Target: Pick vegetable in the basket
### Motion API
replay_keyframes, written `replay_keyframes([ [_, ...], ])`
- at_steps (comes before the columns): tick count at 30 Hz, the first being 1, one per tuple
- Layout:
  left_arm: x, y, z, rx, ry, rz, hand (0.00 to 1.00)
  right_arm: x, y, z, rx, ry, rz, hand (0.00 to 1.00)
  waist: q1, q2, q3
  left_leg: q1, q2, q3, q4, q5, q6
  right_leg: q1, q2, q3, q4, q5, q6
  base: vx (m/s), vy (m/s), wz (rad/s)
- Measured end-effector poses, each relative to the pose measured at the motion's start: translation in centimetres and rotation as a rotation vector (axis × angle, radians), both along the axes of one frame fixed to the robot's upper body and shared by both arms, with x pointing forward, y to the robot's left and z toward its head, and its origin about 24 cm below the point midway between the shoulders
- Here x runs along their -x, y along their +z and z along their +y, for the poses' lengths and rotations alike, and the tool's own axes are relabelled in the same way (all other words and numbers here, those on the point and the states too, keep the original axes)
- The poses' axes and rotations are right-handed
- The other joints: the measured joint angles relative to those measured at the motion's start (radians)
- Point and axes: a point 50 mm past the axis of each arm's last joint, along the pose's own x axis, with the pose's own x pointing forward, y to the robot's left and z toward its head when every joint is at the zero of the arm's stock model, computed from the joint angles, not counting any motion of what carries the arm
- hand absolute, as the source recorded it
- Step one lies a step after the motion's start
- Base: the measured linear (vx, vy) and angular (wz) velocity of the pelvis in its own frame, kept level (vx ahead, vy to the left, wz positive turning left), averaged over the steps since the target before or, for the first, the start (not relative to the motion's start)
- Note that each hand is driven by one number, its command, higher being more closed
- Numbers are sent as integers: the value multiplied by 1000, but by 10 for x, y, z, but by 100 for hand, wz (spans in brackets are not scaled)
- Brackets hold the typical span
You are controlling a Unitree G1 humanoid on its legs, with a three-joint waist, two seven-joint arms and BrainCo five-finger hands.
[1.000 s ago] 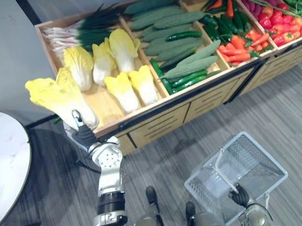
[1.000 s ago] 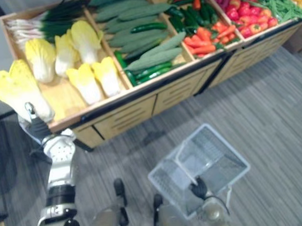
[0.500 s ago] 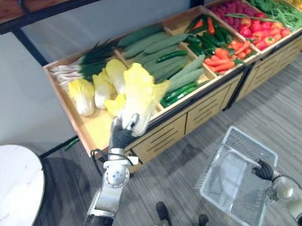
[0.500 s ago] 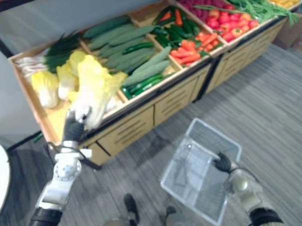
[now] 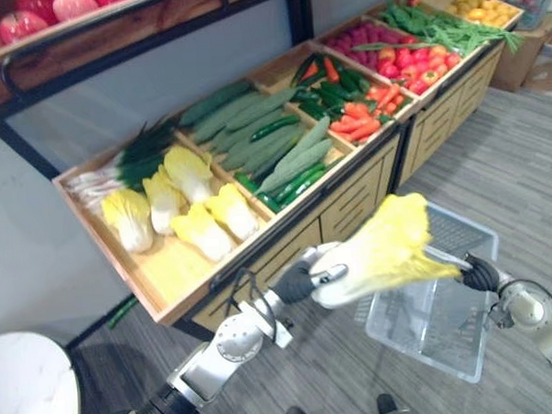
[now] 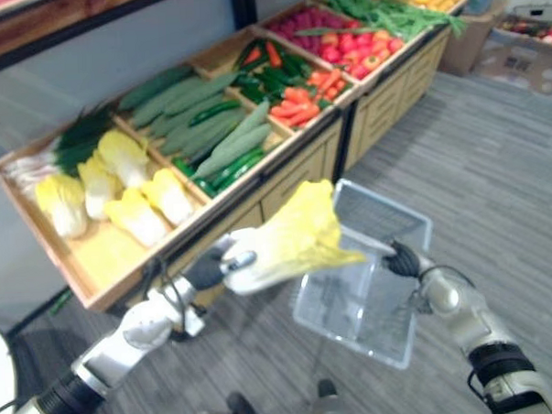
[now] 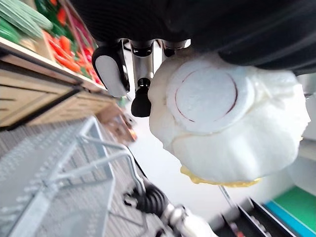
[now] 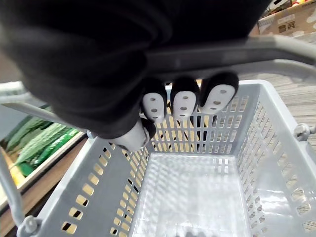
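wooden produce stand (image 5: pixel 358 190) rises behind grey basket (image 5: pixel 438 342), whose handle (image 8: pixel 266 49) the right hand (image 5: pixel 480 274) grips with curled fingers, while the napa cabbage (image 5: pixel 388 252) hangs over its left side, lying near level, yellow leaves pointing to the robot's right, white stem end clamped in the left hand (image 5: pixel 298 281).

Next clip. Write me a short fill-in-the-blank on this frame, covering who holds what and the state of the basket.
1. The yellow cabbage is carried by the robot's ____.
2. The right hand has its fingers curled round the basket by its ____.
3. The inside of the basket is ____.

Missing words: left hand; handle; empty.
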Motion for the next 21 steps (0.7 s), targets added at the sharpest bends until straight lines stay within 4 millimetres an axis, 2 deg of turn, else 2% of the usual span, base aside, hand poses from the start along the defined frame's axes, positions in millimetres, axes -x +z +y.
replay_keyframes([
  [2, 7, -1, -4, -17, -77, 23, 100, -1, -1, 13, -15, 61, 12, 100, -2, -20, -4, 26, -28, 23, -58, 8, -4, 0, -14, 5, 0, 6, 9, -60, 95, -4],
  [4, 13, -5, -8, -32, -129, 58, 100, -2, 2, 21, -19, 100, 11, 100, -1, -36, -13, 38, -33, 64, -86, 15, -13, -10, -18, 5, 5, 10, 15, -43, 36, 5],
  [6, 22, -12, -17, -57, -205, 93, 100, -5, 7, 30, -24, 142, -7, 100, -2, -49, -22, 52, -49, 71, -144, 49, -25, -14, -16, 2, 9, 14, 20, -48, 3, 8],
  [9, 30, -16, -28, -78, -283, 111, 100, -12, 14, 41, -24, 196, -19, 100, -4, -56, -25, 79, -53, 102, -195, 79, -51, -16, -8, 2, 16, 15, 21, -59, -11, -3],
  [14, 36, -22, -36, -111, -351, 130, 100, -25, 28, 53, -17, 251, -51, 100, -22, -56, -27, 83, -43, 133, -195, 102, -60, -27, 2, 16, 13, 14, 21, -50, -26, -16],
  [17, 31, -39, -36, -161, -333, 175, 100, -31, 39, 66, -1, 313, -79, 100, -32, -62, -34, 102, -42, 175, -196, 108, -53, -29, 8, 55, 4, 16, 25, -30, 3, -35],
  [21, 26, -59, -31, -272, -298, 184, 100, -32, 41, 83, -15, 386, -71, 100, -55, -81, -54, 118, -41, 207, -196, 106, -50, -31, 16, 90, 5, 17, 27, -16, 8, -31],
])
